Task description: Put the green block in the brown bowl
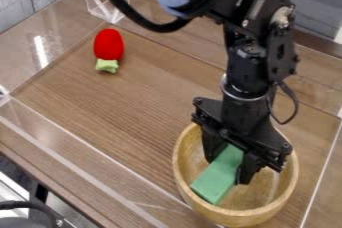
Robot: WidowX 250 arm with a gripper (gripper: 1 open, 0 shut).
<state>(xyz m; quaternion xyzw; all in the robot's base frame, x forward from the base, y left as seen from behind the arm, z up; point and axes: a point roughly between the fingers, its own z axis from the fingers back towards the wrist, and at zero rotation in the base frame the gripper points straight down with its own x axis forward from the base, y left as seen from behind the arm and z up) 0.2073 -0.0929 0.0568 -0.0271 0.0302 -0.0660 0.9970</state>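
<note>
The brown bowl, a large round wooden one, stands at the front right of the table. My gripper points straight down into it from above. The green block, a flat light-green bar, slants inside the bowl. Its upper end sits between my fingers, which are shut on it, and its lower end reaches down toward the bowl's floor on the left side. The black arm hides the far side of the bowl's inside.
A red strawberry-like toy with a green stem lies at the back left on the wood-grain table. Clear low walls run along the table's left and front edges.
</note>
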